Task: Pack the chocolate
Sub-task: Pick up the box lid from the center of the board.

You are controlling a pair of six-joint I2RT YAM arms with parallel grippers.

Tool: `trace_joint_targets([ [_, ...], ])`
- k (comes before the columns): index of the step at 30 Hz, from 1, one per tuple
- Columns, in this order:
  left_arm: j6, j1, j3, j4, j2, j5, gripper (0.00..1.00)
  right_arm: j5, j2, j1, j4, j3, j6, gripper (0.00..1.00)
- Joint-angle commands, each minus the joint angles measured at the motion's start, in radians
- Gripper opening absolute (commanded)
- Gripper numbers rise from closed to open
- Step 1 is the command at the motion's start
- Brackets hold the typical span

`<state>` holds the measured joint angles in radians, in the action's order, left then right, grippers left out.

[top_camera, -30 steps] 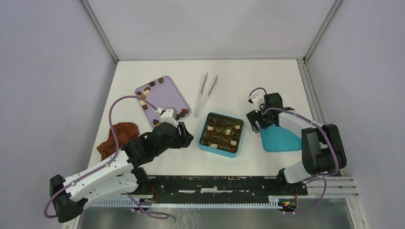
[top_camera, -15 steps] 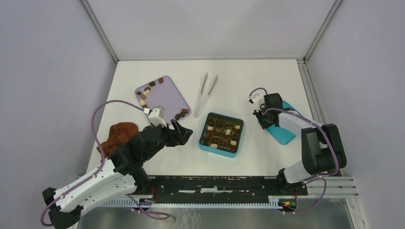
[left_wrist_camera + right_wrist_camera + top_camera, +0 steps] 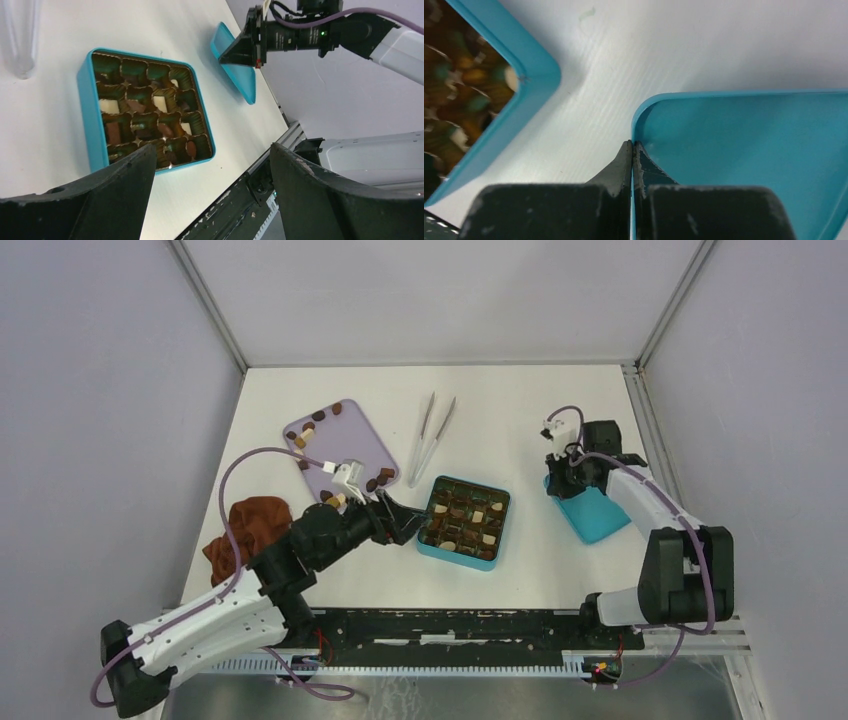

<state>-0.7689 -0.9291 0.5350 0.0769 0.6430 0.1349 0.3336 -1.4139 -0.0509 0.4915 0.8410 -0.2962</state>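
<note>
Left claw moved to box, apart, right claw clamped on lid, white table, grey walls

Moved — left hand from tray to box, opening; right hand clamped lid rim.

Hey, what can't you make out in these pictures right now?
Top view: left gripper covers the box's left edge; chocolates on the tray too small to tell apart.
Left wrist view: a finger hides the box's nearest corner cells.
Right wrist view: box contents blurred; the lid runs off the right and bottom edges.
</note>
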Motion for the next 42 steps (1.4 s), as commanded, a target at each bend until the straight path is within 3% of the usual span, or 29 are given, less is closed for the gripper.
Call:
trace_joint_targets([
  [1, 0.048, -0.003, -0.024, -0.281, 0.083, -0.058, 0.89, 0.199, 0.068, 0.022, 0.021, 0.113, 0.063, 0.00],
  [8, 0.029, -0.049, 0.021, -0.460, 0.299, 0.018, 0.89, 0.382, 0.057, 0.038, -0.009, 0.222, 0.218, 0.00],
  [14, 0.061, -0.110, 0.184, -0.513, 0.551, 0.086, 0.91, 0.497, 0.053, 0.045, -0.106, 0.290, 0.382, 0.00],
  [22, 0.063, -0.158, 0.443, -0.486, 0.863, 0.217, 0.91, 0.577, 0.077, 0.045, -0.306, 0.276, 0.596, 0.00],
  [30, 0.057, -0.159, 0.668, -0.416, 1.072, 0.248, 0.86, 0.620, 0.075, 0.045, -0.362, 0.264, 0.661, 0.00],
  [38, 0.017, -0.159, 0.922, -0.172, 1.235, 0.350, 0.61, 0.612, 0.097, 0.045, -0.368, 0.257, 0.668, 0.00],
  [40, 0.009, -0.158, 0.979, -0.101, 1.268, 0.382, 0.51, 0.608, 0.101, 0.045, -0.372, 0.256, 0.674, 0.00],
  [42, 0.020, -0.158, 1.016, -0.064, 1.289, 0.397, 0.32, 0.608, 0.102, 0.045, -0.378, 0.255, 0.684, 0.00],
])
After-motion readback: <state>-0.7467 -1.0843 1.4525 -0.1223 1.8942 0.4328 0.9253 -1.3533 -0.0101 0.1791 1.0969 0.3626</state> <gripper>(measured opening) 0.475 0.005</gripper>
